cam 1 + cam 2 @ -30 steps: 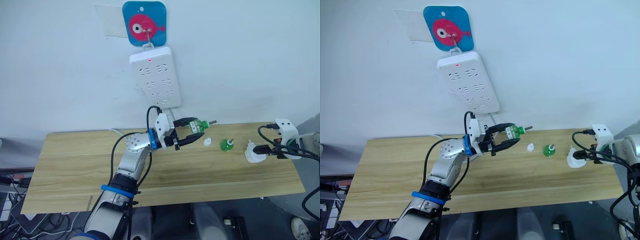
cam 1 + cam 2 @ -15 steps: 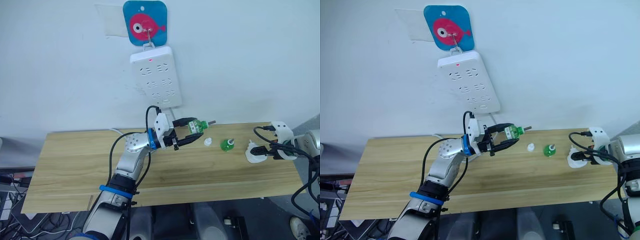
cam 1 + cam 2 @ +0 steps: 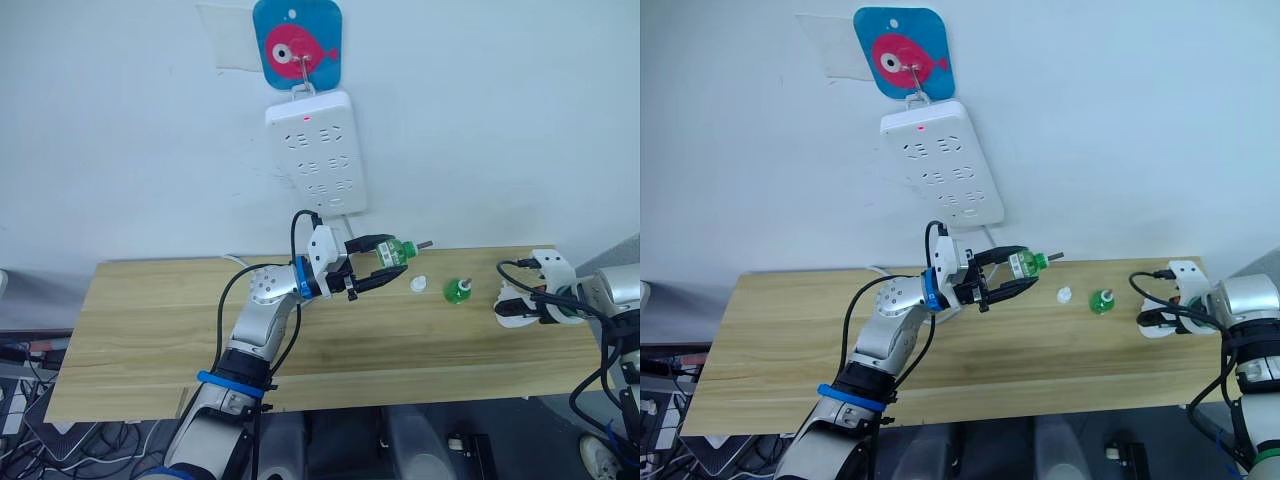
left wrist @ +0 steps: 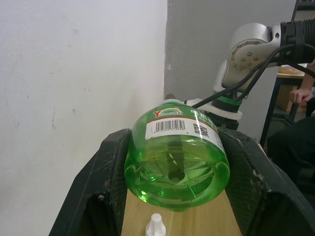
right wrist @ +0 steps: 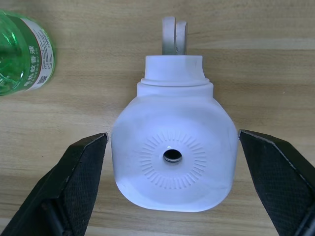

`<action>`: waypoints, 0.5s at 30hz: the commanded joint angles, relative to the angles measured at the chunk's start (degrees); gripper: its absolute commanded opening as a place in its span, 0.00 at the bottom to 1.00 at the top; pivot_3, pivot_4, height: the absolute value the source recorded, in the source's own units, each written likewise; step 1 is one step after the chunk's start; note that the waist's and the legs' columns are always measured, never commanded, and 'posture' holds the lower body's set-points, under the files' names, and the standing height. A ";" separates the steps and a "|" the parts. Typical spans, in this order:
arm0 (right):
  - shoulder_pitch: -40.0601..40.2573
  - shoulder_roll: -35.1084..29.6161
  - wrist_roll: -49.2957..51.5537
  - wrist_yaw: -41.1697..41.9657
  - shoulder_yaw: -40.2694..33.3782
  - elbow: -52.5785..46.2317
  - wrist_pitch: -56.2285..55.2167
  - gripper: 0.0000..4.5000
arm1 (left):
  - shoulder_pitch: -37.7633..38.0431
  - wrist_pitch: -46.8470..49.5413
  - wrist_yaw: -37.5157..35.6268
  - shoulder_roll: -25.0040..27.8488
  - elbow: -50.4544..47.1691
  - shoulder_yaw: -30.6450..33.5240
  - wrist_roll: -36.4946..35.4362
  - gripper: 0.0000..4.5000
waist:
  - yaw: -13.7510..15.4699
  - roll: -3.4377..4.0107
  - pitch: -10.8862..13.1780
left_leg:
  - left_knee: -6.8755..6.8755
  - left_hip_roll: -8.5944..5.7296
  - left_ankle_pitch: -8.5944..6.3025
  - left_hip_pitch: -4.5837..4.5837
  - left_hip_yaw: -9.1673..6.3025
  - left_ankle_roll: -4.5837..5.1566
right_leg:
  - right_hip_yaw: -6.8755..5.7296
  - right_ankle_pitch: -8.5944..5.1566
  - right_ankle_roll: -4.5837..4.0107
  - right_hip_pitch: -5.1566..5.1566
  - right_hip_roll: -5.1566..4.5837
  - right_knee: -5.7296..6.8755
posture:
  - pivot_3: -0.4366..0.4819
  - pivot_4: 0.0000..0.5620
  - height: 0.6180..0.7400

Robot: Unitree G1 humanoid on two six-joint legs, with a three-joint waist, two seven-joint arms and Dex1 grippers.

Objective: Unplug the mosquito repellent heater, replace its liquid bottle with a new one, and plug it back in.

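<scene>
White wall behind, power strip [image 3: 314,152] hanging at 12 o'clock under a fish hook plate [image 3: 296,45], all sockets free. Wooden table [image 3: 150,330] below.

Left gripper [image 3: 372,263] near table centre, off the surface, fingers clamped on the new bottle [image 3: 396,251]: green liquid, roughly full, lying sideways with wick end pointing to 3 o'clock, cap off. Right gripper [image 5: 170,162] at the 3 o'clock edge, jaws spread wide on either side of the mosquito repellent heater [image 5: 173,156], not touching it. Heater lies unplugged on the table, no bottle in it from what I can see.

Old bottle [image 3: 456,290] stands between heater and loose white cap [image 3: 416,284], a little green liquid left, can't judge the level.

Risks:
- open bottle held sideways: may leak or drip
- heater shell rounded: could squirt out or rotate when jaws close
- right arm sweep could tip old bottle, it's just beside the heater
- cap small, easily knocked off table
</scene>
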 commanded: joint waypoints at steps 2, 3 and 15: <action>-1.06 -0.12 -1.93 1.07 -0.49 1.18 -1.45 0.99 | 0.44 -0.28 0.20 -0.03 -2.53 -0.68 -0.23 0.51 | 0.00 0.00 0.07 | 0.00 0.00 0.00 0.00 0.00 0.00 | 0.00 0.00 0.00 0.00 0.00 0.00 | 0.45 0.62 1.00; -1.17 -0.12 -2.22 1.23 -0.39 1.46 -1.74 0.99 | 0.49 -0.26 0.22 0.02 -2.59 -0.67 -0.23 0.51 | 0.00 0.00 0.12 | 0.00 0.00 0.00 0.00 0.00 0.00 | 0.00 0.00 0.00 0.00 0.00 0.00 | 0.45 0.62 1.00; -1.43 0.56 -4.25 3.02 -1.19 3.26 -2.49 0.66 | 0.34 -0.10 0.48 -0.02 -2.47 -0.90 -0.35 0.51 | -0.02 -0.14 0.77 | 0.00 0.02 0.00 0.00 -0.02 0.00 | -0.02 0.00 0.00 0.01 -0.01 0.00 | 0.45 0.62 1.00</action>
